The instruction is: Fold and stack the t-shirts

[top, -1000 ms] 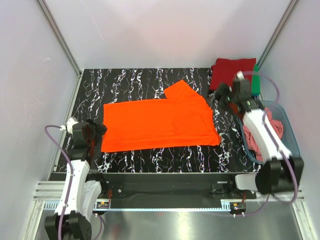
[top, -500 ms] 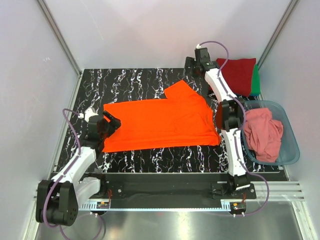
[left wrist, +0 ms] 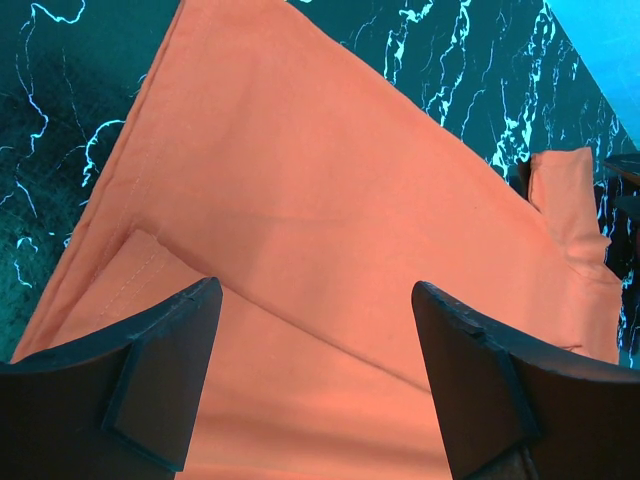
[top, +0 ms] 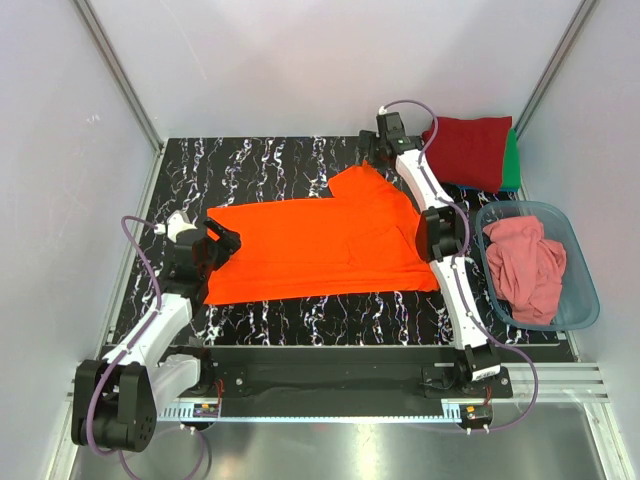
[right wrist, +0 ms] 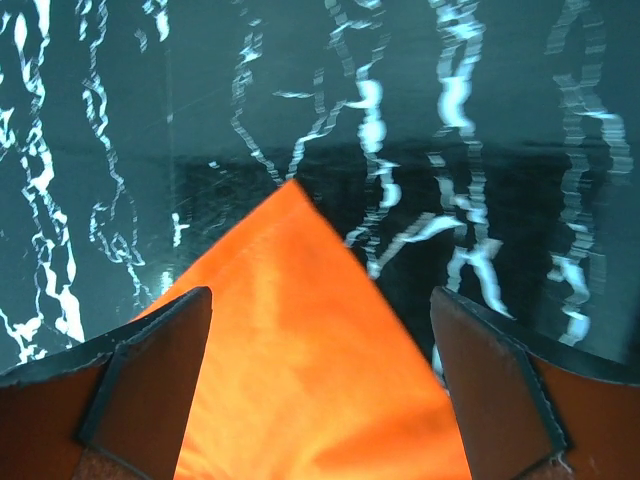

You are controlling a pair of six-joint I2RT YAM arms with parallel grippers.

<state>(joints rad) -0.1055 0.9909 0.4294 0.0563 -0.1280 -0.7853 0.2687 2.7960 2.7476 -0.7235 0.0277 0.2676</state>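
A bright orange t-shirt (top: 320,245) lies spread flat on the black marbled table (top: 260,165). My left gripper (top: 222,243) stands open over the shirt's left edge. In the left wrist view its dark fingers (left wrist: 160,370) straddle the cloth (left wrist: 330,200), with a folded-over layer below them. My right gripper (top: 375,155) is open at the pointed sleeve corner at the back. That corner (right wrist: 300,300) lies between the fingers (right wrist: 500,380). A dark red folded t-shirt (top: 468,150) rests on a green one (top: 513,165) at the back right. A salmon-pink t-shirt (top: 525,268) sits crumpled in a tub.
The translucent blue-grey tub (top: 585,270) stands at the right edge of the table. The right arm (top: 440,235) stretches over the orange shirt's right side. White walls with metal corner posts (top: 120,75) enclose the table.
The right arm swung from over the tub to the back, and its gripper came down at the sleeve corner. The left gripper moved in over the shirt's left edge.
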